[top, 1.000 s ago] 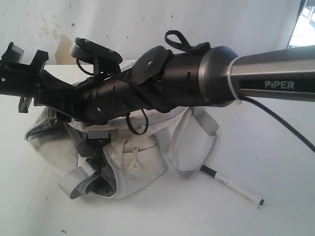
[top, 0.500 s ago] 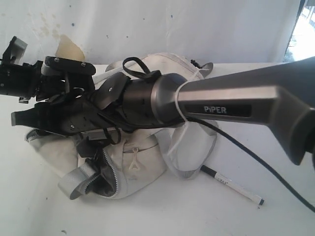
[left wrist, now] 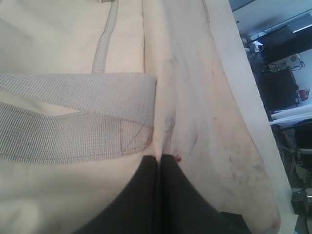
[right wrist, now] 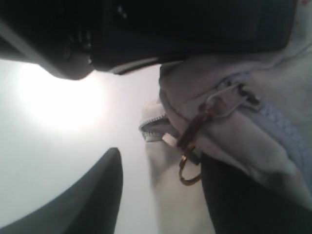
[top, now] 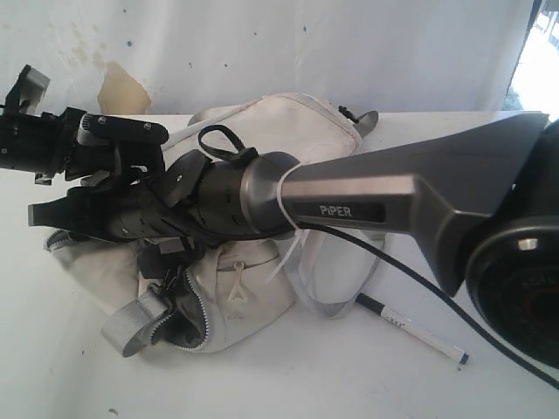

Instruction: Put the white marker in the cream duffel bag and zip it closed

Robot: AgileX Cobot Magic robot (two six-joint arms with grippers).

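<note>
The cream duffel bag point(top: 262, 131) lies mid-table, and a grey zipper point(top: 197, 301) gapes open at its front left end. The white marker point(top: 410, 332) rests on the table to the right of the bag, with its black cap end touching the bag's strap. My left gripper point(left wrist: 159, 160) is shut, pinching a fold of the bag's cream fabric point(left wrist: 195, 97) beside a grey webbing handle point(left wrist: 73, 117). My right gripper point(right wrist: 161, 195) stands open at the bag's left end point(top: 44, 214). A zipper end with a gold ring pull point(right wrist: 187, 170) hangs between its fingers, untouched.
The right arm's black and grey links point(top: 349, 205) stretch across the bag from the right and hide much of it. Its black cable point(top: 419, 279) droops over the table near the marker. The left arm point(top: 52, 144) sits at the far left. A white wall stands close behind.
The right arm has swung further left and lower across the bag, and its elbow now fills the right side. The marker and left gripper stay put.
</note>
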